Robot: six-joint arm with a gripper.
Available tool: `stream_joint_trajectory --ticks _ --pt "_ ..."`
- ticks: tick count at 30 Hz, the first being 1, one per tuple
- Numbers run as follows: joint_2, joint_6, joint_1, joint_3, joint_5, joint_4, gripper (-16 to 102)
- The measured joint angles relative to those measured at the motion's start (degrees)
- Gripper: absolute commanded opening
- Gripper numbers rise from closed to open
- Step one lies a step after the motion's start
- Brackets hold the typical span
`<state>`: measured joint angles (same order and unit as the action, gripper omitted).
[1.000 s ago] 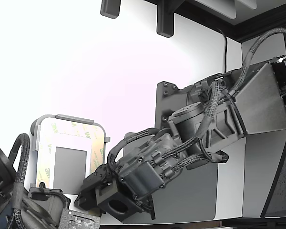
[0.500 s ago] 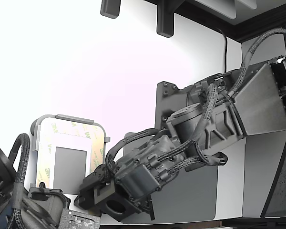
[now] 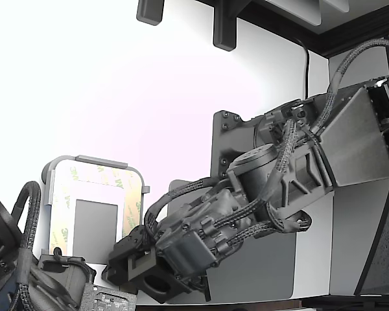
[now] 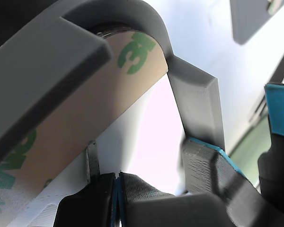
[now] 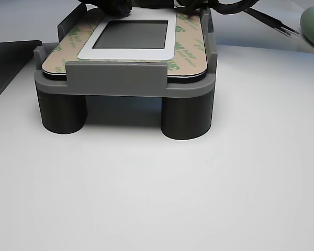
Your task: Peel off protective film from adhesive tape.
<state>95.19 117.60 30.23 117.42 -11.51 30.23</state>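
The light-grey rounded frame (image 3: 94, 160) holds a dark grey rectangle (image 3: 94, 230) bordered by strips of protective film (image 3: 131, 204) printed with green 3M logos. In the other view the film (image 5: 191, 49) lies flat around the rectangle (image 5: 132, 34) on the frame (image 5: 115, 76). No bare adhesive tape shows. My gripper (image 3: 135, 259) sits at the frame's near corner on the exterior view's right. In the wrist view its jaws (image 4: 116, 189) meet just below the film (image 4: 85, 109) and the frame's rim (image 4: 47, 52). I cannot see anything between the pads.
A second arm (image 3: 13, 259) sits at the exterior view's lower left, beside the frame. A dark grey plate (image 3: 253, 259) lies under my arm. The frame stands on dark cylindrical legs (image 5: 186, 117). A black mat (image 5: 5, 63) lies at the other view's left.
My wrist and forearm have dropped slightly and shifted toward the exterior view's left. The frame and the film have not visibly moved.
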Motion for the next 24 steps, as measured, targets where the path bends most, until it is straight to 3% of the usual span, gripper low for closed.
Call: stream_joint_trajectory --ticks 24 --pt "-0.18 -0.88 0.97 -1.23 1.41 1.93 -11"
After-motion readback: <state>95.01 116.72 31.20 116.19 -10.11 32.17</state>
